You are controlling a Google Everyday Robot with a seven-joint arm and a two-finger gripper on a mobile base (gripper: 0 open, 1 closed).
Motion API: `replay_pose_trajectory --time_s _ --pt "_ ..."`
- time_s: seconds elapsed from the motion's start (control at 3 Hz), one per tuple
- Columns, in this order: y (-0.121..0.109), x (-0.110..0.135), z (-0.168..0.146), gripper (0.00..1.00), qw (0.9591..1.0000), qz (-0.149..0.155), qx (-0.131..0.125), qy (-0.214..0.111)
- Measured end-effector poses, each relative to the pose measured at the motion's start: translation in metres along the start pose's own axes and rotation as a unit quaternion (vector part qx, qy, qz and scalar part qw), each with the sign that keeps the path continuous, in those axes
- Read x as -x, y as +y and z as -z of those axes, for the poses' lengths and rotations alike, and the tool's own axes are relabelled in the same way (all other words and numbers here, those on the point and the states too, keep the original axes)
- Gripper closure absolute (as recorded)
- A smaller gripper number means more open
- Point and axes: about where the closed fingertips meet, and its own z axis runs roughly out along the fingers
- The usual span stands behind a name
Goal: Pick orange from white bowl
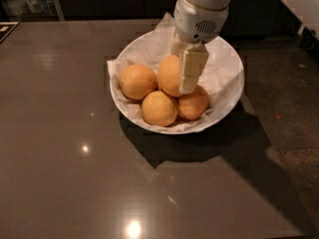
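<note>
The white bowl (227, 91), lined with crumpled white paper, stands on the dark table and holds several oranges. The orange (168, 76), the largest one, lies in the middle on top of the others. My gripper (181, 69) hangs down from above the bowl and is open. Its near cream-coloured finger (192, 68) is in front of the orange's right side. The other finger shows behind the orange's top. The orange sits between the two fingers; I cannot tell if they touch it.
Smaller oranges lie at the left (137, 81), front (158, 108) and right (194, 103) of the bowl. The glossy dark table (75, 158) spreads to the left and front. A darker floor strip (289, 113) runs along the right.
</note>
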Motion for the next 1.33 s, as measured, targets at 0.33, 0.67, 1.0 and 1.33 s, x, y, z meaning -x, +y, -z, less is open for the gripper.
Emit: replay_pose_trajectory --time_s 0.33,0.67,1.0,1.33 --pt "0.0014 -0.0008 -0.0112 0.26 0.9999 -0.001 0.012 0.004" --pt "0.0015 -0.0008 -0.0175 0.42 0.9998 0.0 0.019 0.005" --pt "0.0015 -0.0008 -0.0175 0.63 0.9998 0.0 0.019 0.005" --pt "0.0015 -0.0008 -0.0175 0.87 0.9998 0.0 0.019 0.005"
